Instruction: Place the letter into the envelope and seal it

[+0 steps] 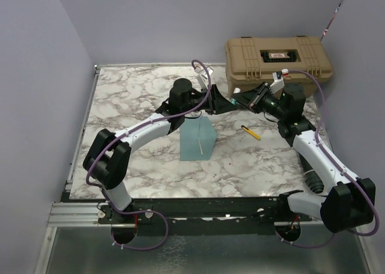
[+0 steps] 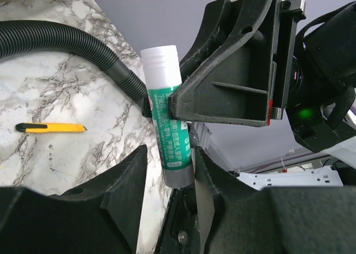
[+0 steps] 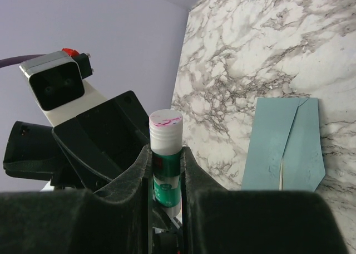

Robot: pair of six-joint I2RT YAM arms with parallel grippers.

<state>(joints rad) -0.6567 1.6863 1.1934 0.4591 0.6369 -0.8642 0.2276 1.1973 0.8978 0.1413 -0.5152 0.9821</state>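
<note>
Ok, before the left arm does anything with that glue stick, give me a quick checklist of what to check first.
1. Hold of the right gripper on the glue stick, clamped at its green label: ok.
2. Fingers of the left gripper on either side of the stick's lower end: ok. Whether they pinch it: cannot tell.
3. Cap on or off the stick: on.
4. Is the letter inside the envelope: cannot tell, no tan sheet in view.
5. The envelope lying flat on the table: ok.
6. The yellow utility knife lying apart from the envelope: ok.
</note>
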